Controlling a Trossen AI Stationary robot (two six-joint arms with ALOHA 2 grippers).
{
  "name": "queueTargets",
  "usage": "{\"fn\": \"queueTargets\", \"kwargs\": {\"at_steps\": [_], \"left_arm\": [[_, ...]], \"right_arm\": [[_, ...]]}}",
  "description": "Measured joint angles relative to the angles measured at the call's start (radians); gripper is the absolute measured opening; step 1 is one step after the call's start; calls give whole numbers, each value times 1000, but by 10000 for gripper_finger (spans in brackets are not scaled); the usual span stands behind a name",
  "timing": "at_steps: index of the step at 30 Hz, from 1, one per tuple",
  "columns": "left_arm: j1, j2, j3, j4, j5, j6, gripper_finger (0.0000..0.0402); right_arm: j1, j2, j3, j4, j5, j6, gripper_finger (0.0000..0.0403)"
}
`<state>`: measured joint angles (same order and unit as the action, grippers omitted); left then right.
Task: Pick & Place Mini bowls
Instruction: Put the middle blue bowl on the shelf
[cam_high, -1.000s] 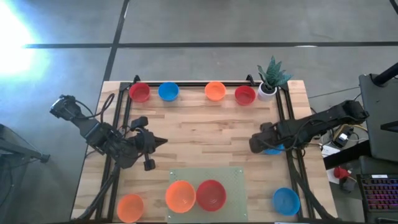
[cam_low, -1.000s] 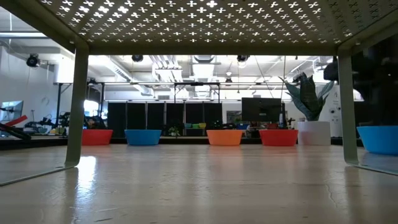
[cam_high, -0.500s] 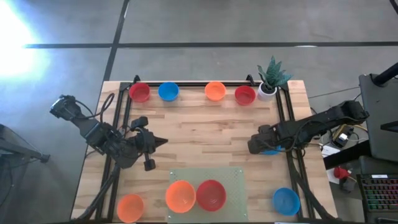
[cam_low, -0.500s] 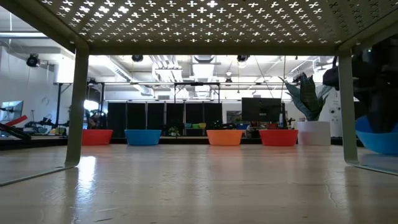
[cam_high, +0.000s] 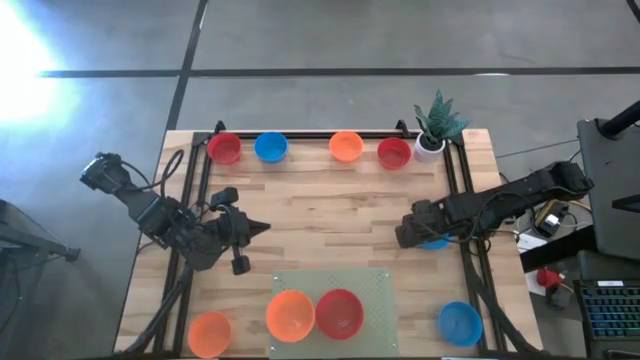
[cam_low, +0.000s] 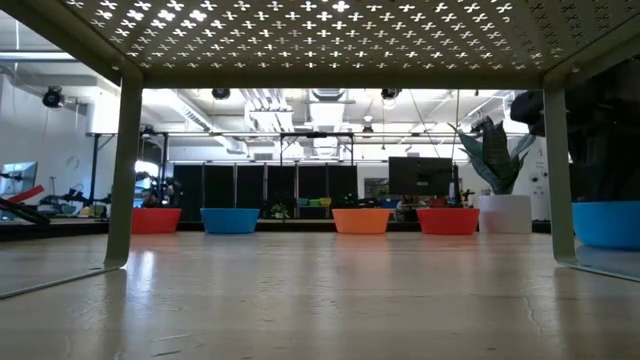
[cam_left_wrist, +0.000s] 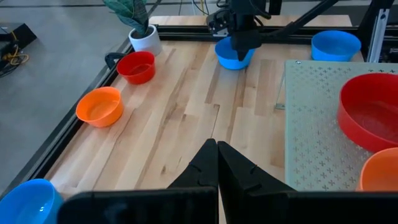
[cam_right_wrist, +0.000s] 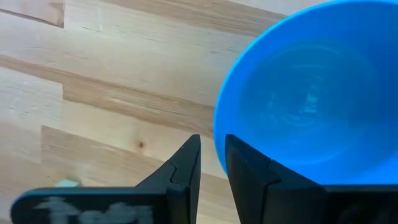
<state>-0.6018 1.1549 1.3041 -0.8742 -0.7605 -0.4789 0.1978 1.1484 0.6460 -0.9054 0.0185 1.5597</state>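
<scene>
The left hand (cam_left_wrist: 217, 163) has its two dark fingers pressed together over the wooden table (cam_left_wrist: 186, 106); ahead of it the right hand (cam_left_wrist: 244, 42) straddles the rim of a blue bowl (cam_left_wrist: 234, 56) from above; beside that stands another blue bowl (cam_left_wrist: 336, 45); a red bowl (cam_left_wrist: 137, 66) and an orange bowl (cam_left_wrist: 99, 106) sit to one side, near a white pot (cam_left_wrist: 144, 41); close to the fingers, a perforated mat (cam_left_wrist: 311, 124) carries a red bowl (cam_left_wrist: 370, 119) and an orange one (cam_left_wrist: 380, 177); a third blue bowl (cam_left_wrist: 28, 202) lies nearest.
</scene>
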Motion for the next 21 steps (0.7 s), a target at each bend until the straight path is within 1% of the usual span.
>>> {"fn": "queueTargets", "kwargs": {"at_steps": [8, 17, 19, 21], "left_arm": [[0, 0, 0, 0, 0, 0, 0], [0, 0, 0, -1, 0, 0, 0], [0, 0, 0, -1, 0, 0, 0], [0, 0, 0, -1, 0, 0, 0]], "right_arm": [[0, 1, -36, 12, 1, -8, 68], [0, 1, -91, 87, 8, -35, 66], [0, 1, -100, 87, 7, -43, 56], [0, 1, -99, 86, 8, -62, 33]]}}
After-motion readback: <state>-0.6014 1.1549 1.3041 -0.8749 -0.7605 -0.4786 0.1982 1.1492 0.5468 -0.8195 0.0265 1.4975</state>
